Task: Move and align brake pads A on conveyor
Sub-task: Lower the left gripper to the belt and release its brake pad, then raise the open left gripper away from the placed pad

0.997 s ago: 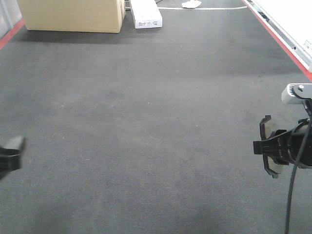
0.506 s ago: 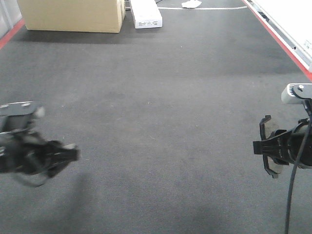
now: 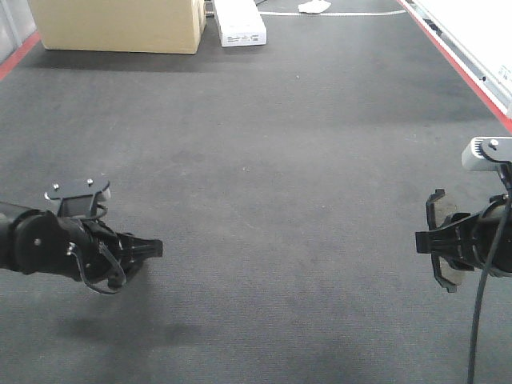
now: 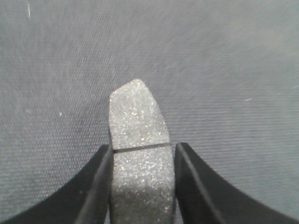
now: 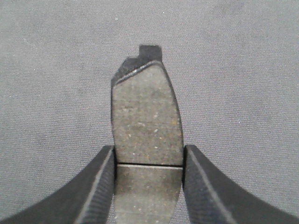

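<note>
two brake pads are seen, and each one is already carried. the left end effector (image 3: 152, 250) is closed narrow on the left-held brake pad (image 4: 138, 126), gripped by its long edges at the thin groove. the right end effector (image 3: 428, 240) is closed in the same way on the right-held brake pad (image 5: 147, 107). neither pad seems to rest on the conveyor (image 3: 280, 160); the left-held pad is judged to hang a little above it, the right-held pad well above it.

places are given from the cardboard box (image 3: 120, 24) at the far end of the belt. the left end effector is on the box's side, well nearer to the camera than the box. the right end effector is at the edge opposite to the box, beside the red strip.

the two end effectors point toward each other across the belt. in each wrist view, the pad's long axis runs straight out between the fingers. in the front view, the right-held pad is seen crossing the line of its end effector; whether it stands upright or lies along the belt cannot be told.

the left end effector is judged nearer to the belt's middle. for alignment, both long axes should probably be set parallel at the lowering.
</note>
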You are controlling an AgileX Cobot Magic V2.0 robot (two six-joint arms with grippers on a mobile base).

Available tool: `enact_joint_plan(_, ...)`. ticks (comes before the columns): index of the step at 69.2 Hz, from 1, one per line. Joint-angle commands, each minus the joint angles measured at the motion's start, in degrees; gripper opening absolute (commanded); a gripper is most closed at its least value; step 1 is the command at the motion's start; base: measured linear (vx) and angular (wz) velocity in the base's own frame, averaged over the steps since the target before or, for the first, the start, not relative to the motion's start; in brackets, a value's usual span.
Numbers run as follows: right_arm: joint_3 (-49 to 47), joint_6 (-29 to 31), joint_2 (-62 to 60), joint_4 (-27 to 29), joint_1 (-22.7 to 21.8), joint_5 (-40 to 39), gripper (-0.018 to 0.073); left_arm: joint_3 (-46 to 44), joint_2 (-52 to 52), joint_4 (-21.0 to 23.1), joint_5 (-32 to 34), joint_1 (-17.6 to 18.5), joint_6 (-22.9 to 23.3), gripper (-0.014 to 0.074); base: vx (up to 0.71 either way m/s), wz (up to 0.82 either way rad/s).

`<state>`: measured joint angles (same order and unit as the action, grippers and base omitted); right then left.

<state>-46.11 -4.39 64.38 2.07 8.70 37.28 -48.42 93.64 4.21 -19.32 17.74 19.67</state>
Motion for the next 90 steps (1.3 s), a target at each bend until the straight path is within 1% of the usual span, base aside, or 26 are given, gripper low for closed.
enact_joint_plan(1,-1.7,0.62,-1.32,0.03,-0.2,-3.7,0.0067,-1.94,-0.64,-0.25,3.76,0.75,1.14,0.0185,0.0,0.0)
enact_joint_plan(7,-1.7,0.62,-1.32,0.03,-0.2,-3.7,0.0067,-1.94,0.88,-0.25,2.52,0.9,1.36,0.0185,0.0,0.0)
enact_joint_plan(11,-1.7,0.62,-1.32,0.03,-0.2,-3.7,0.0067,-1.94,1.7,-0.22,1.79,0.95,2.62,0.0185,0.0,0.0)
enact_joint_plan(21,-1.7,0.62,-1.32,0.03,-0.2,-3.7,0.0067,-1.94,2.4,0.23,-0.29,0.95,4.0,0.0213,0.0,0.0)
enact_joint_plan(28,-1.7,0.62,-1.32,0.03,-0.2,-3.7,0.0067,-1.94,2.32,0.23,-0.71,0.95,4.0,0.0269,0.0,0.0)
enact_joint_plan(40,-1.7,0.62,-1.32,0.03,-0.2,-3.7,0.0067,-1.94,2.2,0.17,-0.84,0.95,4.0,0.0407,0.0,0.0)
enact_joint_plan(45,-1.7,0.62,-1.32,0.03,-0.2,-3.7,0.0067,-1.94,1.87,0.11,-1.26,0.95,3.87,0.0445,0.0,0.0)
enact_joint_plan(50,-1.7,0.62,-1.32,0.03,-0.2,-3.7,0.0067,-1.94,0.91,-0.98,-2.33,0.95,3.43,0.0461,0.0,0.0)
enact_joint_plan(64,-1.7,0.62,-1.32,0.03,-0.2,-3.7,0.0067,-1.94,-5.69,-8.55,-5.96,0.95,3.38,0.0461,0.0,0.0)
enact_joint_plan(77,-1.7,0.62,-1.32,0.03,-0.2,-3.7,0.0067,-1.94,-15.88,-13.23,-7.12,1.92,3.38,0.0447,0.0,0.0)
enact_joint_plan(83,-1.7,0.62,-1.32,0.03,-0.2,-3.7,0.0067,-1.39,-20.8,-13.93,-7.0,2.6,3.38,0.0398,0.0,0.0)
enact_joint_plan(88,-1.7,0.62,-1.32,0.03,-0.2,-3.7,0.0067,-0.47,-24.81,-13.8,-7.1,2.92,3.38,0.0319,0.0,0.0)
enact_joint_plan(90,-1.7,0.62,-1.32,0.03,-0.2,-3.7,0.0067,0.06,-26.4,-13.74,-7.1,2.92,3.38,0.0269,0.0,0.0)
